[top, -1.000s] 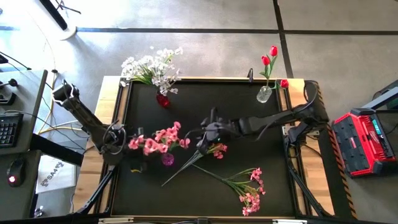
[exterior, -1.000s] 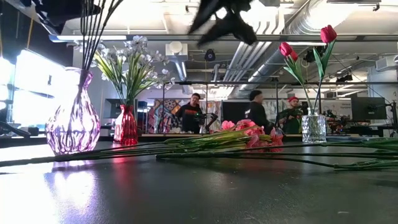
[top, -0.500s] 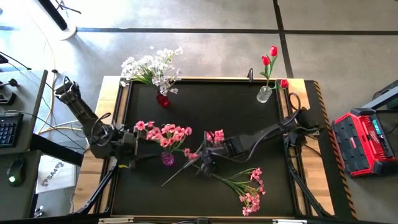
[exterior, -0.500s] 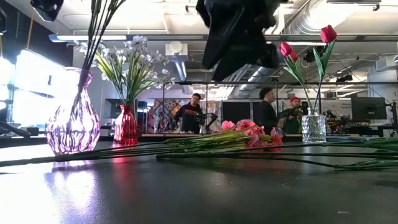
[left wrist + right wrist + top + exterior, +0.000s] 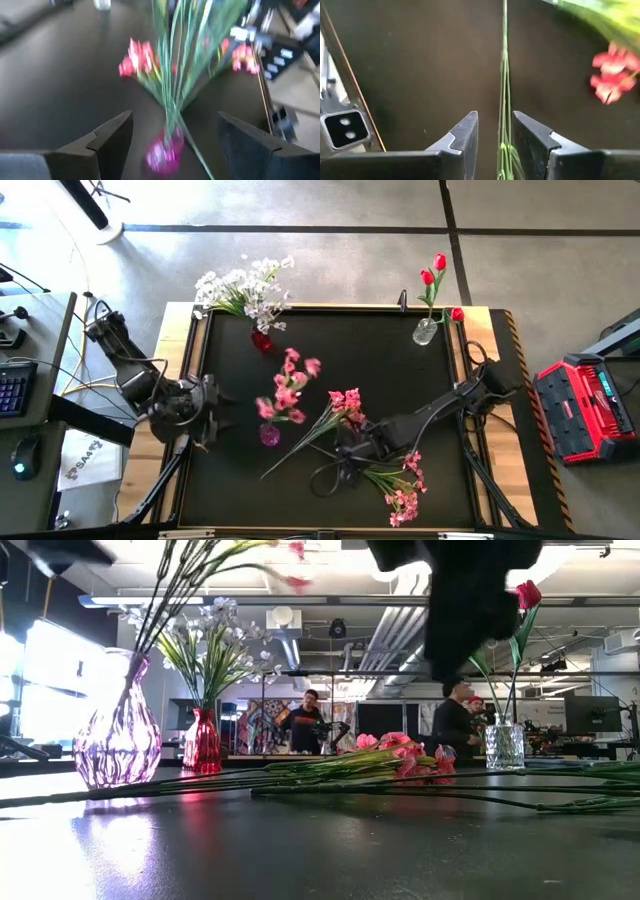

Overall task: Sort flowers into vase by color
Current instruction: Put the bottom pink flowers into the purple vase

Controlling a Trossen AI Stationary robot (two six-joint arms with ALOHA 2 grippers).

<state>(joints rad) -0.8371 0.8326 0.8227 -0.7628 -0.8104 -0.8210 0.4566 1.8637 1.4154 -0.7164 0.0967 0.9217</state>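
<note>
Black-topped bench (image 5: 390, 360) with pale wooden rim, carrying everything listed here.

My left arm, dark and jointed, comes in over the bench's left edge; my left gripper (image 5: 212, 410) hangs just inside that edge, its jaws spread wide apart and holding nothing. Its wrist view looks across at the purple vase and its pink spray.

My right arm, dark and jointed, reaches from the right edge toward the front middle; my right gripper (image 5: 340, 458) sits low over the loose stems there. Its fingers (image 5: 462, 137) stand a narrow gap apart with thin green stems (image 5: 503, 100) running between them; I cannot tell whether they touch the stems.

White-blossom bunch (image 5: 243, 288) on green stems, standing in a small red glass vase (image 5: 261, 340) at the back edge, left of centre.

Pink-blossom bunch (image 5: 288, 388) standing in a round purple glass vase (image 5: 270, 435), left of the bench's middle, leaning toward the back.

Loose pink-blossom spray (image 5: 404, 485) lying flat near the front edge, right of centre.

Second loose pink-blossom spray (image 5: 345, 405) lying flat at mid-bench, its long stem running toward the front left, just beside the purple vase.

Red tulip-like blooms (image 5: 434, 272) in a clear glass vase (image 5: 425, 331) at the back right corner.
</note>
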